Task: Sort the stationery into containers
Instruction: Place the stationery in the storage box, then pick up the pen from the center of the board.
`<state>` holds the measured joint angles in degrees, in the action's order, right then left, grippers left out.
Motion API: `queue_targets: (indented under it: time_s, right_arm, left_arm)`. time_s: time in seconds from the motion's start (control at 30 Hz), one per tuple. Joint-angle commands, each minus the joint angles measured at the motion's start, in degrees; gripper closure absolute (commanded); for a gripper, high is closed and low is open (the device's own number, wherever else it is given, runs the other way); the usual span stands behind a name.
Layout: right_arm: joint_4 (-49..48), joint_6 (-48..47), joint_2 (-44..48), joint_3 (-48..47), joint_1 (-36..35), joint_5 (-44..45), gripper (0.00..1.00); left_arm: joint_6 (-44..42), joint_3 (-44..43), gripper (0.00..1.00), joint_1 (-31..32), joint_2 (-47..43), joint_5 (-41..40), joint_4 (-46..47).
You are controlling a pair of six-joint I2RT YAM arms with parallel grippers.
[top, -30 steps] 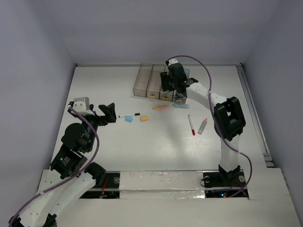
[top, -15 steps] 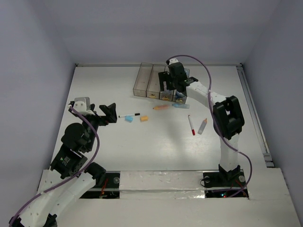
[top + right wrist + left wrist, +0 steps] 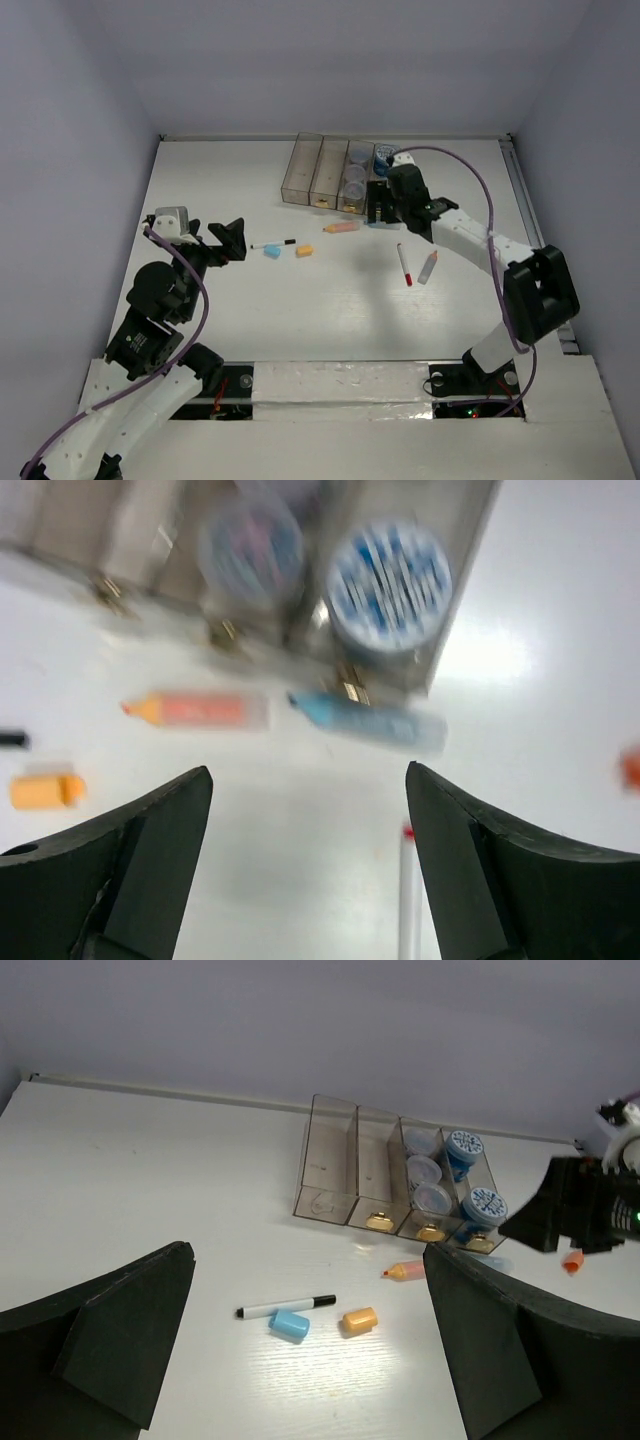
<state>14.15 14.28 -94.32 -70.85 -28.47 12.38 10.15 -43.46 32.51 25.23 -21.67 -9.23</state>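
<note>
Two grippers stand empty, jaws apart: the left gripper [image 3: 232, 240] hovers near a thin black-and-white pen [image 3: 273, 243], a stubby blue eraser [image 3: 271, 252] and an orange eraser [image 3: 305, 251]. Further right, four joined translucent grey-brown plastic bins [image 3: 303, 165] hold round jars [image 3: 353, 172]. Just before them the right gripper [image 3: 385, 207] hangs over a blue marker [image 3: 370, 720] and should probably straddle its middle, clear of the bin ends and the orange marker [image 3: 342, 227].

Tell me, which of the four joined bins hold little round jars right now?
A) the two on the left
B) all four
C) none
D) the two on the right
D: of the bins, the third from the left holds clear jars and the fourth blue-patterned jars; the other two look empty.
</note>
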Motion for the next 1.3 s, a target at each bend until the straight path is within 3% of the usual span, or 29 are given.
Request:
queue_targets:
  time_s: [0.0,0.1,0.27,0.7,0.73,0.77,0.9,1.0,1.03,1.27]
  right_arm:
    - [2.81,5.75,4.4,10.45,0.34,2.74,0.17]
    - [3.95,7.51,6.78,16.08,0.34,3.0,0.26]
    - [6.76,9.88,6.08,17.06,0.34,3.09,0.39]
    - [9.58,13.14,0.19,15.13,2.1,3.0,0.47]
    - [9.58,13.14,0.19,15.3,2.1,3.0,0.5]
    - [9.58,13.23,-0.07,15.3,2.1,2.65,0.58]
    - [9.58,13.23,-1.73,15.39,2.1,1.33,0.66]
    - [9.32,13.05,-2.88,15.48,2.1,0.19,0.84]
    - [8.88,13.05,-3.14,15.74,2.1,-0.07,0.97]
    - [6.59,11.3,3.35,15.83,1.41,-3.15,1.0]
  left_arm:
    - [-0.13,0.66,0.01,-0.26,-0.54,1.54,2.82]
    - [-0.05,0.57,0.01,-0.26,-0.45,2.16,2.91]
    - [-0.05,0.66,0.01,-0.26,-0.62,2.6,2.91]
    - [-0.05,0.66,0.01,-0.26,-1.33,3.56,3.0]
    - [-0.05,0.66,0.01,-0.26,-1.24,3.74,2.99]
    - [-0.05,0.66,0.01,-0.26,-1.33,3.92,3.17]
    - [0.04,0.66,0.01,-0.26,-1.68,4.09,3.08]
    - [0.13,0.57,0.01,-0.26,-2.03,4.01,2.99]
    - [0.13,0.57,0.01,-0.26,-2.12,3.92,2.99]
    - [0.13,0.66,0.01,-0.26,-2.12,4.27,3.08]
